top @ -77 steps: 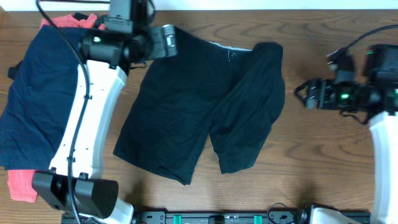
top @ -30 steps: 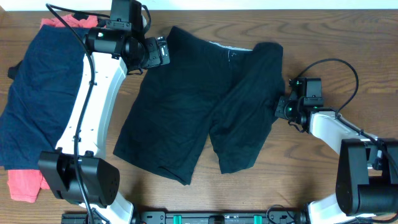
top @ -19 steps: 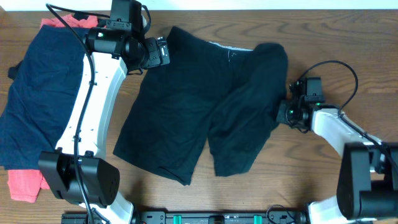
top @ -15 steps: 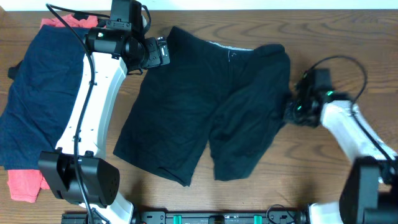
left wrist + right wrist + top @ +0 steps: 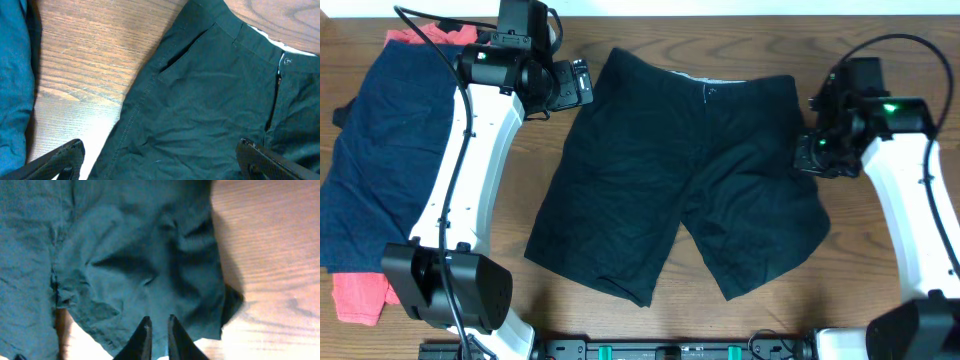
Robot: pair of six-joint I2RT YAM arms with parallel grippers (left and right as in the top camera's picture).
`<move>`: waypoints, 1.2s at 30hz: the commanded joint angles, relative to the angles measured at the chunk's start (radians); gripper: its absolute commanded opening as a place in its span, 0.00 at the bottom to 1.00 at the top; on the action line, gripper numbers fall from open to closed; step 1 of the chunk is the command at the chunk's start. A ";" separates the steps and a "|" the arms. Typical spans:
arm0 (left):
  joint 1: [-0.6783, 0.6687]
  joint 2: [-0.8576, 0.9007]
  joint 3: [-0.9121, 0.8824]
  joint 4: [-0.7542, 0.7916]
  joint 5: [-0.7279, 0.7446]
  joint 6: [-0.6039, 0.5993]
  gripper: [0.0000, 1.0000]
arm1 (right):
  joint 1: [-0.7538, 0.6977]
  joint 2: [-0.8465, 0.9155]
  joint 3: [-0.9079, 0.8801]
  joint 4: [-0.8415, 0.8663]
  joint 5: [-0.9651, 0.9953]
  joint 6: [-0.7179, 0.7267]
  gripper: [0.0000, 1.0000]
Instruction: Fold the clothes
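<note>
Just tugged the black shorts [image 5: 680,190] flat across the table's [image 5: 850,290] middle with the nearly shut right gripper [image 5: 816,157], grip now uncertain, keeping the left gripper [image 5: 582,82] wide open near the waistband [image 5: 720,86]; ready for folding.

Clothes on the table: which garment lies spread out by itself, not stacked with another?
The black shorts, alone mid-table with both legs spread; the navy garment lies on top of the coral-red piece.

Spread shorts [image 5: 670,180] at table [image 5: 720,40] centre; stacked garments [image 5: 380,150] at left edge.
</note>
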 commanded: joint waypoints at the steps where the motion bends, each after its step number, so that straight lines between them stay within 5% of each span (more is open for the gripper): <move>1: 0.001 0.012 -0.009 -0.004 -0.008 0.020 0.98 | 0.035 0.069 0.010 -0.002 0.039 -0.007 0.12; 9: 0.001 0.012 -0.009 -0.004 -0.007 0.020 0.98 | 0.027 0.149 0.009 0.058 0.114 0.008 0.28; 12: 0.001 0.012 -0.009 -0.003 -0.008 0.020 0.98 | 0.026 0.151 0.009 0.254 0.113 -0.085 0.56; 15: 0.001 0.012 -0.009 -0.004 -0.008 0.020 0.98 | 0.027 0.177 0.009 0.405 0.104 -0.141 0.68; 25: 0.001 0.013 -0.009 -0.004 -0.008 0.020 0.98 | 0.037 0.421 0.010 0.699 0.072 -0.284 0.84; 36: 0.001 0.013 -0.009 -0.005 -0.007 0.020 0.98 | 0.052 0.610 0.010 0.796 0.104 -0.296 0.86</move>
